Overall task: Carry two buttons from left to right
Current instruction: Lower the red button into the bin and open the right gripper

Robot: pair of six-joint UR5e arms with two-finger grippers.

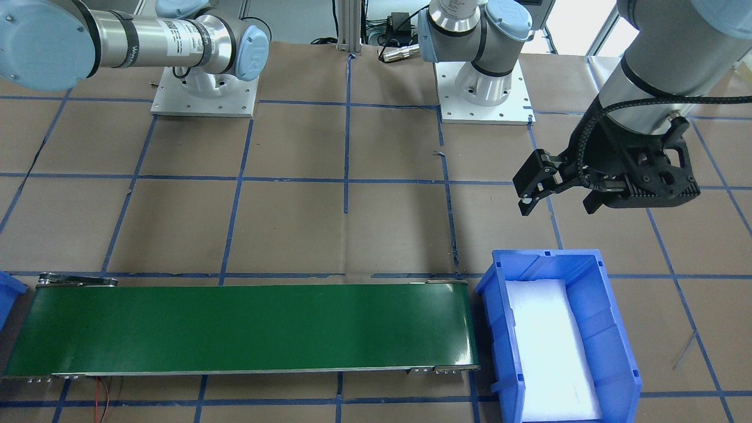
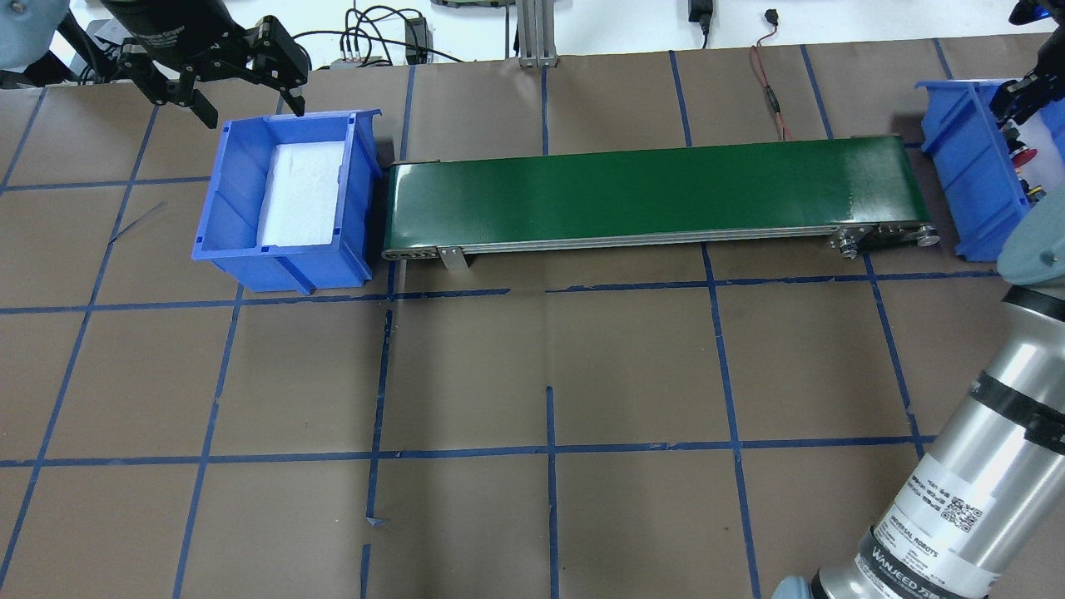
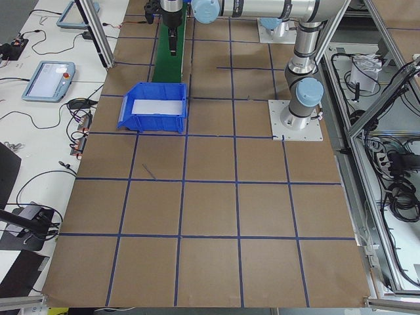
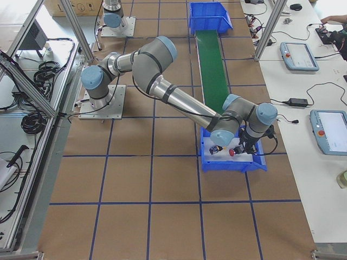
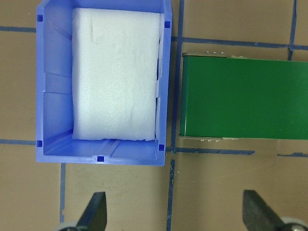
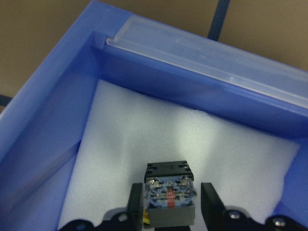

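My right gripper (image 6: 169,204) is down inside the right-hand blue bin (image 6: 48,120). Its fingers (image 6: 136,202) stand either side of one button (image 6: 169,197), seen as a black-and-grey body with its cap hidden. Narrow gaps show at both sides, so the gripper is open. The exterior right view has a red-capped button (image 4: 232,153) at the gripper's tips and a yellow-capped one (image 4: 217,149) beside it on the white foam. My left gripper (image 2: 254,110) hangs open and empty, high behind the left blue bin (image 2: 225,208), which holds only white foam.
A green conveyor belt (image 2: 649,195) runs between the two bins. Brown paper with blue tape lines covers the table (image 2: 549,374). Cables and pendants lie on the benches along the far side.
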